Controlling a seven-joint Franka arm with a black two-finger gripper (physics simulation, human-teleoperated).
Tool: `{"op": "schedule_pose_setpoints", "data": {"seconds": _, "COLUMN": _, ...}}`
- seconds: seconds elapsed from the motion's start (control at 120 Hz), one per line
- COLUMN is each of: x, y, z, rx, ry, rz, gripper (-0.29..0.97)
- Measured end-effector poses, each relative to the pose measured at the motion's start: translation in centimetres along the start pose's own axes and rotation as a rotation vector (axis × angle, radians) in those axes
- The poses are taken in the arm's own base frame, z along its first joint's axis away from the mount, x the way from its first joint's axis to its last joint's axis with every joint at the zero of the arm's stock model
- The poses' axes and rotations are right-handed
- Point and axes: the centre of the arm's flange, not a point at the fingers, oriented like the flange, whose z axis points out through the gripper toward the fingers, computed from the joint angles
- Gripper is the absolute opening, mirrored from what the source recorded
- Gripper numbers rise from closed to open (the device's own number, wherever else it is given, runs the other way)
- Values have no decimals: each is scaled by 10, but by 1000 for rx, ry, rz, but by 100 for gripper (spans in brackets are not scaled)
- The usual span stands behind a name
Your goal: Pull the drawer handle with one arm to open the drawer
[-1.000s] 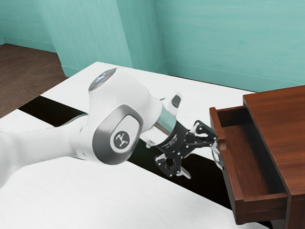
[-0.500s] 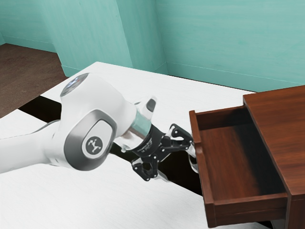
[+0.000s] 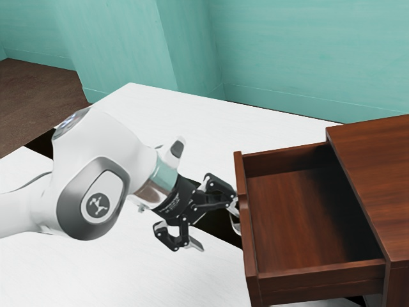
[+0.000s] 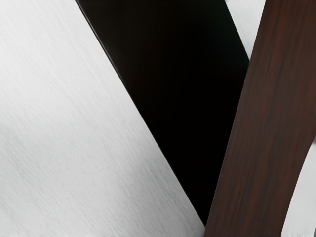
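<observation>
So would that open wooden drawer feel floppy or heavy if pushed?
Probably stiff: the drawer has walls like thick wood boards. It is empty, so likely not too heavy. Pushed on its front, it would likely slide back into the cabinet, since it sits in a slot.

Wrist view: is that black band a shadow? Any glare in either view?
Wrist view: the black band has hard, straight edges, so it reads as a dark strip of the table, not shadow; the drawer front shows no glare. Exterior view: the drawer interior darkens toward the cabinet; soft highlights on the arm.
</observation>
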Motion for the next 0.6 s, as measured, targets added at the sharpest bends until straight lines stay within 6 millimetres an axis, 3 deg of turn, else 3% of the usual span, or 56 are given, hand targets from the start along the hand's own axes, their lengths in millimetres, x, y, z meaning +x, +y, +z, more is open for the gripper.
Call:
{"op": "schedule_pose_setpoints", "data": {"seconds": 0.417, "x": -2, "y": -1, "z": -15, "rx": -21, "ry": 16, "rz": 13, "gripper": 68}}
{"op": "schedule_pose_setpoints", "data": {"seconds": 0.533, "x": -5, "y": 9, "z": -36, "rx": -52, "ry": 43, "rz": 47, "gripper": 68}}
{"op": "schedule_pose_setpoints", "data": {"seconds": 0.6, "x": -14, "y": 28, "z": -60, "rx": -46, "ry": 90, "rz": 133, "gripper": 68}}
